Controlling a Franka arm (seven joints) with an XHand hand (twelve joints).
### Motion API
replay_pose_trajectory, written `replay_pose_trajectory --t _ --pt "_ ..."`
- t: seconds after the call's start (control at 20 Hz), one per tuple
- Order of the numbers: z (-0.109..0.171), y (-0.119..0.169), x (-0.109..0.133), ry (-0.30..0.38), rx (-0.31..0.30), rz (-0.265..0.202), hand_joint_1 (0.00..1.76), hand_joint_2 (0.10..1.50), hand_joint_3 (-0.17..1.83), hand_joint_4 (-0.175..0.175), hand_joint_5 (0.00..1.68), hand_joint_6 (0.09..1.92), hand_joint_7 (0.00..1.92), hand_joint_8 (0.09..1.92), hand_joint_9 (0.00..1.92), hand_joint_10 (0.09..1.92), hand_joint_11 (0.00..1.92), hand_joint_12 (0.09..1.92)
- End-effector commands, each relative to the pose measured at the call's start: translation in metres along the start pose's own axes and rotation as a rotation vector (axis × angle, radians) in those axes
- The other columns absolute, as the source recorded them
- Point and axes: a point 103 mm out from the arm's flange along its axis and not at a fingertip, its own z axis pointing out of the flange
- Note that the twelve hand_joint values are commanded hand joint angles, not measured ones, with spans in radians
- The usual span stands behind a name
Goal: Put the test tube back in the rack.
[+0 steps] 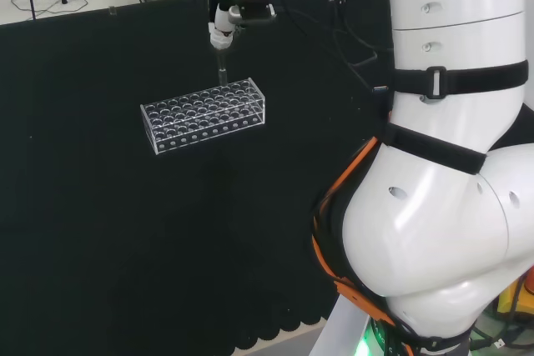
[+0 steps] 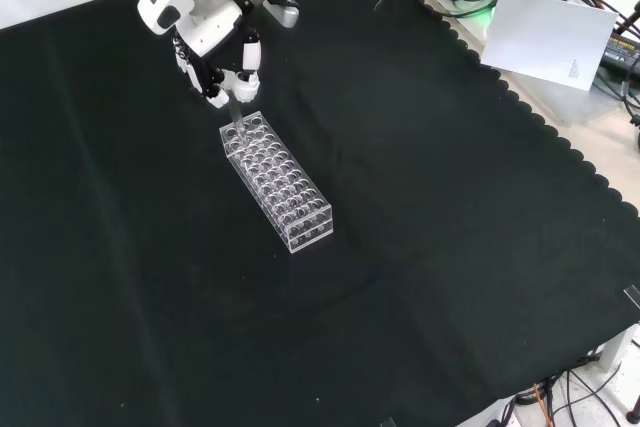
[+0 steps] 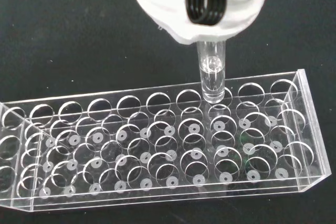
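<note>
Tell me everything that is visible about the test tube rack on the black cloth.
The rack is a long box of clear plastic with an upper plate of round holes in several rows and small round marks on its floor. All its holes look empty. It lies flat on the black cloth, at an angle in the front view. The hand holds a clear test tube upright, its bottom at a hole in an outer row near one end. Nothing else touches the rack.

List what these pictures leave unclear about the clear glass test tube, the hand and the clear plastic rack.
- Whether the clear glass test tube has entered a hole of the clear plastic rack: in the wrist view its tip overlaps the top row.
- The black and white hand's hold on the tube: the wrist view's white part covers the tube's top.
- The tube's contents: too small in the head view.
</note>
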Motion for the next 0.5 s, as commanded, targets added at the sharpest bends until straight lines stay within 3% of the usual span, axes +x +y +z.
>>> replay_pose_trajectory --t 0.05,0.5 --pt "0.0029 0.0011 -0.0001 0.0 0.006 -0.003 1.43 0.75 0.38 -0.175 1.36 0.39 1.71 0.55 1.36 0.44 1.02 1.16" --pt "0.0055 0.001 -0.0006 0.009 0.014 -0.002 1.43 0.75 0.38 -0.175 1.35 0.39 1.71 0.55 1.36 0.44 1.02 1.16"
